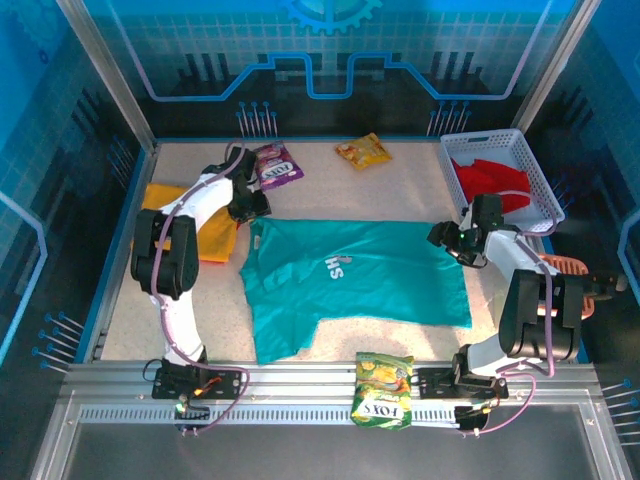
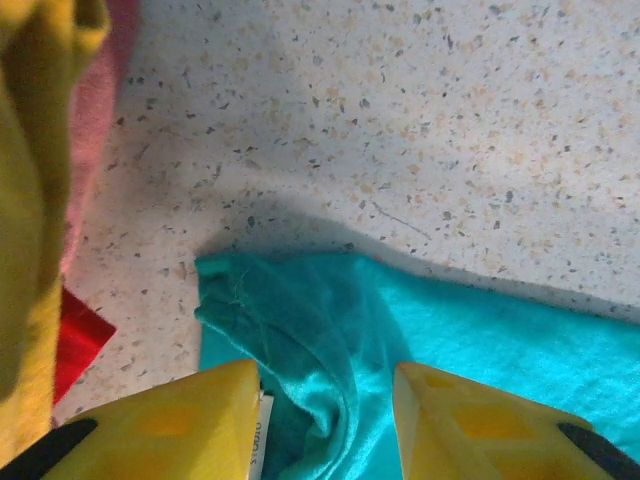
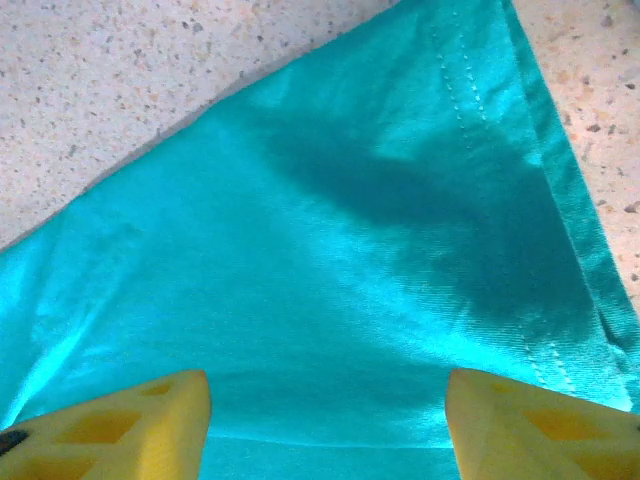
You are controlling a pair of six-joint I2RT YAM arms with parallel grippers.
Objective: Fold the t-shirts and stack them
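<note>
Yellow-orange soft cloth t-shirt (image 1: 217, 243) lies folded at the left of the speckled table (image 1: 400, 190), partly under our left arm. We see the left gripper (image 2: 325, 425) with jaws parted, straddling a bunched corner of the teal cloth t-shirt (image 1: 350, 285), not clamped on it. Teal shirt lies spread mid-table. Right gripper (image 3: 328, 420) is over its right corner, jaws wide apart, gripping nothing. Red cloth t-shirt (image 1: 490, 180) lies in the white plastic basket (image 1: 540, 180), far right.

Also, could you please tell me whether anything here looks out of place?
Yes, a green snack packet lies across the near metal rail, mostly off the tabletop, close to the teal t-shirt.
</note>
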